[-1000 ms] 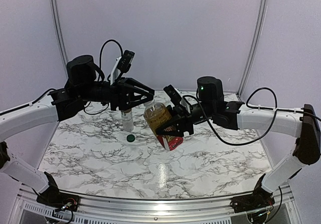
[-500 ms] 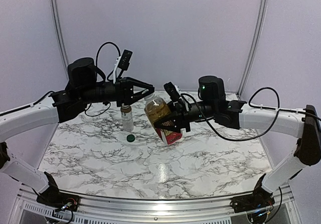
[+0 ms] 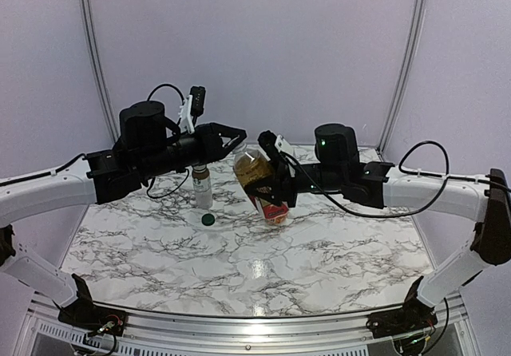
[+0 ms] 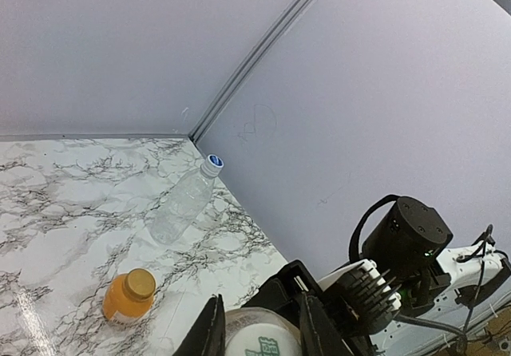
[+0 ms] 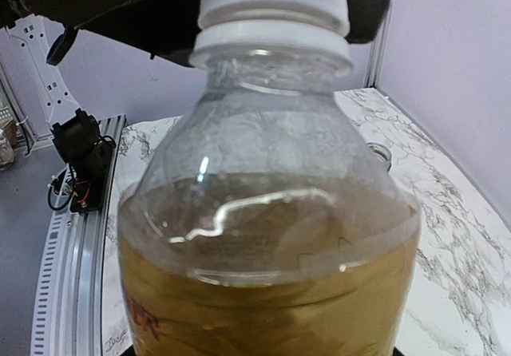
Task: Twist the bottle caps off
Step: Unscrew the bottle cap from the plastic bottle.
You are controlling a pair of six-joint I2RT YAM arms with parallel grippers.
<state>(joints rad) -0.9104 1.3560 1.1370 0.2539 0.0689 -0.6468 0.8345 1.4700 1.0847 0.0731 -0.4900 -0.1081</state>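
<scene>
My right gripper (image 3: 272, 199) is shut on the amber tea bottle (image 3: 255, 176) at its red label and holds it tilted above the table. The bottle fills the right wrist view (image 5: 267, 236). My left gripper (image 3: 238, 142) is at the bottle's top, its jaws closed against both sides of the white cap (image 4: 263, 340). The cap also shows in the right wrist view (image 5: 271, 1). A dark green cap (image 3: 208, 219) lies on the table beside the short clear bottle (image 3: 202, 184), which stands open. The orange juice bottle (image 4: 126, 298) stands capped. The tall clear bottle (image 4: 180, 204) stands upright with its white and blue cap (image 4: 212, 162) on.
The marble table (image 3: 335, 252) is closed in by lilac walls (image 3: 263, 45) at the back and sides. The orange juice bottle and the tall clear bottle are near the back right corner. Both arms meet over the table's middle.
My right arm has carried the tea bottle toward the back of the table. My left gripper has turned and closed around the white cap.
</scene>
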